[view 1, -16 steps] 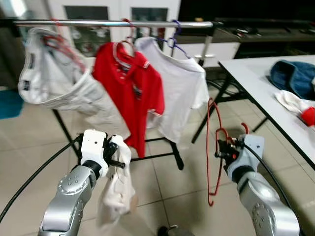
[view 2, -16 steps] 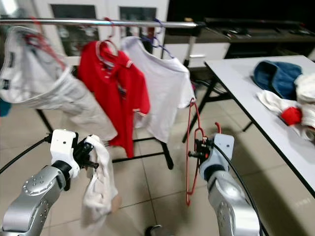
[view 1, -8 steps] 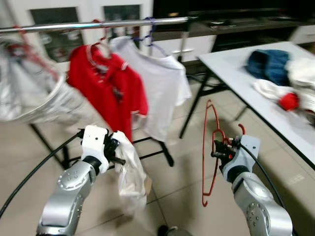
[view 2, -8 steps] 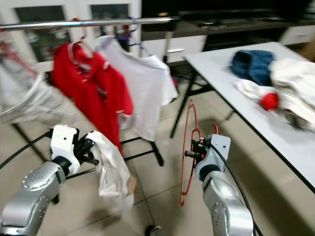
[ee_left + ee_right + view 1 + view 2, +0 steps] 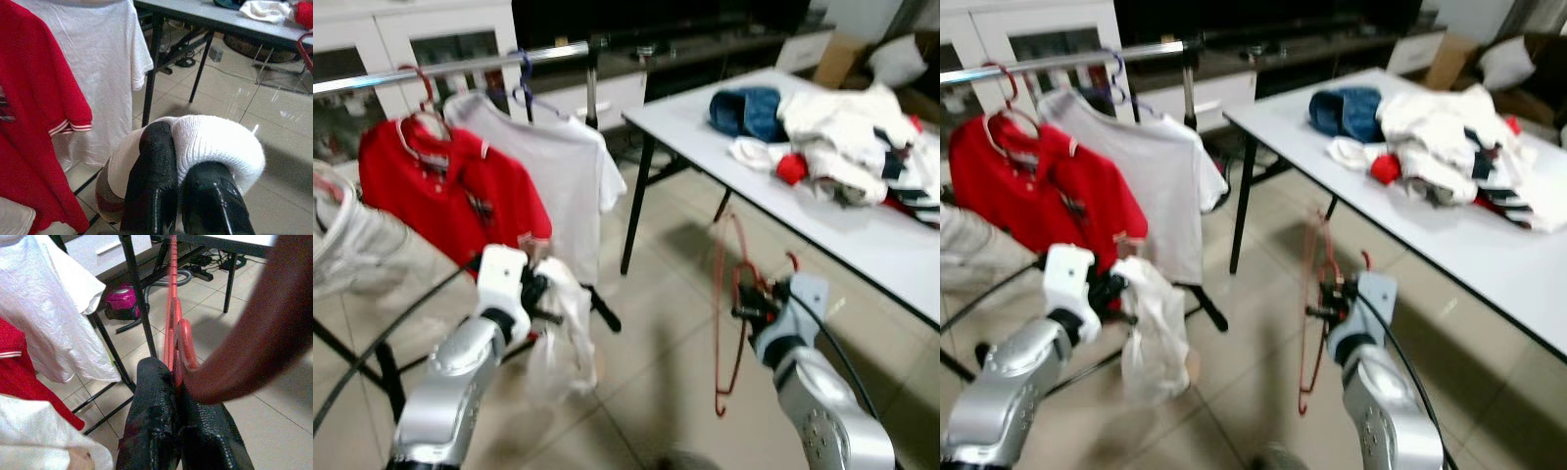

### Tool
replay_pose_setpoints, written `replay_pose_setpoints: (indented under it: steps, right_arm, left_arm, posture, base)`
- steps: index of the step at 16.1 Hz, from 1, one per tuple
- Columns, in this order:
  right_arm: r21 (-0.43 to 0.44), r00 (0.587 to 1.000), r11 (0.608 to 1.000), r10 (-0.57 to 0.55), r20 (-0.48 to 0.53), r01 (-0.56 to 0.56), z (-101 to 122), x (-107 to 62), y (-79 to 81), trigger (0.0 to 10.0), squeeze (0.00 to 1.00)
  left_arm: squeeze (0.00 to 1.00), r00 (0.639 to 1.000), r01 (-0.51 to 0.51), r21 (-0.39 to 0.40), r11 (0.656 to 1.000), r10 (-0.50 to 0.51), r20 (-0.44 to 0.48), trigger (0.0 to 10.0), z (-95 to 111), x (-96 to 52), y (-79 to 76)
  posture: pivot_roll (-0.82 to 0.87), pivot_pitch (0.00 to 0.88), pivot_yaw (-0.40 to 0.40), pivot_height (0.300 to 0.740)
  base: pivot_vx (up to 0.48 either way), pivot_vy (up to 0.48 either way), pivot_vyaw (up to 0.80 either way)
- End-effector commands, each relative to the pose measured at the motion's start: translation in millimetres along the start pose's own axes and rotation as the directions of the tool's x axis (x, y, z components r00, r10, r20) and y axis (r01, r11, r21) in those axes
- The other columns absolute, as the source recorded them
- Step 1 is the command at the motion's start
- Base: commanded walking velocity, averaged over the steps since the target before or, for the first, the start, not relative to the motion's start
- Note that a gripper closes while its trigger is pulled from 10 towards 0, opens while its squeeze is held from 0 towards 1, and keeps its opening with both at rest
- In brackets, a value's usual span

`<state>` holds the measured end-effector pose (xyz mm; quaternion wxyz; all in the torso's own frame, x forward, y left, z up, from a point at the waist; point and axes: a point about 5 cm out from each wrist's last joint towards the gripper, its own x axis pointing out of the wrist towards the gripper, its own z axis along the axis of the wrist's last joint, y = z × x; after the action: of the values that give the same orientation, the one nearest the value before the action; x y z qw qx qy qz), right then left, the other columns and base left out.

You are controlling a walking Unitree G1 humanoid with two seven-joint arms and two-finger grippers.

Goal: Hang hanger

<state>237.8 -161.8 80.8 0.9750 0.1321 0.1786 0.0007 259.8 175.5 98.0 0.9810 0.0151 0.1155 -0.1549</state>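
My right gripper is shut on a thin red hanger, which stands upright in front of me over the tiled floor; in the right wrist view the hanger runs out from between the black fingers. My left gripper is shut on a white garment that hangs down limp; in the left wrist view the white cloth is bunched over the fingers. The silver clothes rail runs across the upper left, carrying a red shirt and a white T-shirt.
A white table on black legs stands on the right, piled with clothes: a blue garment and a white and red heap. More pale clothing hangs at the far left of the rail. Cabinets line the back wall.
The whole view has swung to the right, so the rack sits further left and more of the table shows. Both grippers keep the same hold on the hanger and the garment.
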Motion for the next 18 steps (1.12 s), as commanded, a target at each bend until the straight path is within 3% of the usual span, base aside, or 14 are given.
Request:
replay_pose_setpoints:
  steps: [1,18]
  right_arm:
    - [-0.01,1.0,1.0,-0.016,0.017,0.017,6.2,-0.1,-6.4,10.0,0.0]
    - [-0.003,0.998,0.998,-0.059,0.017,0.059,7.2,-3.1,-13.9,10.0,0.0]
  left_arm:
    - [0.0,1.0,0.012,0.007,1.0,-0.013,0.022,10.0,4.4,2.9,-4.1]
    - [0.0,0.999,0.001,-0.017,1.0,0.0,0.036,10.0,5.0,7.1,-3.9]
  posture:
    - [-0.05,0.0,-0.008,0.74]
    - [-0.07,0.0,0.002,0.74]
  base:
    - [0.0,0.0,-0.8]
    - [0.0,0.0,-0.8]
